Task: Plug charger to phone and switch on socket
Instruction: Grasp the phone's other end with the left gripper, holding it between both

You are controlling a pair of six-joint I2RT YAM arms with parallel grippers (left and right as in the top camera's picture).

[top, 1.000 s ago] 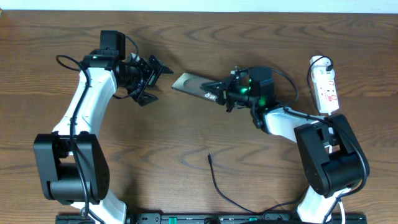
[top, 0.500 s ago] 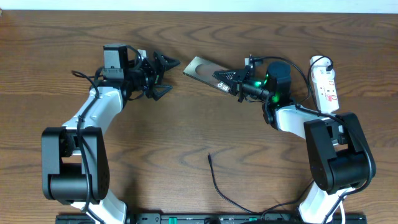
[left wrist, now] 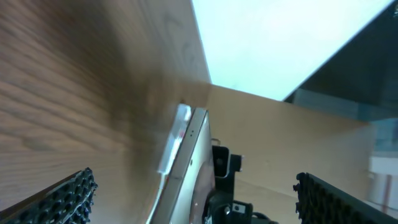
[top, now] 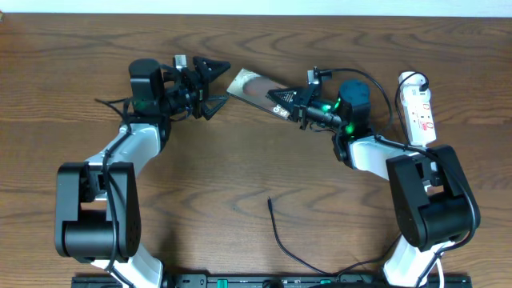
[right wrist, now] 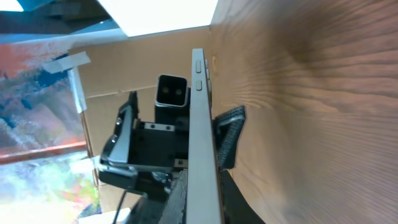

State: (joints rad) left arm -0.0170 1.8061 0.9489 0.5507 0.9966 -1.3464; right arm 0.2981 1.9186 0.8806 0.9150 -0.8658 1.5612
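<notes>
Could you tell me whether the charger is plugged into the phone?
Not plugged in: the charger lies on the table, apart from the phone.

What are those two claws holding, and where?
The right gripper clamps the phone by the end nearest its own arm. The left gripper, open at the far end, holds nothing.

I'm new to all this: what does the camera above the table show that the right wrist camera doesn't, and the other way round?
Only the overhead view: the white socket at the right edge and the charger cable lying loose near the front. Only the right wrist view: the phone edge-on, its side buttons showing, and a cardboard wall beyond the table. Both: the phone clamped in the right gripper, the open left gripper facing its free end, and the wooden table.
</notes>
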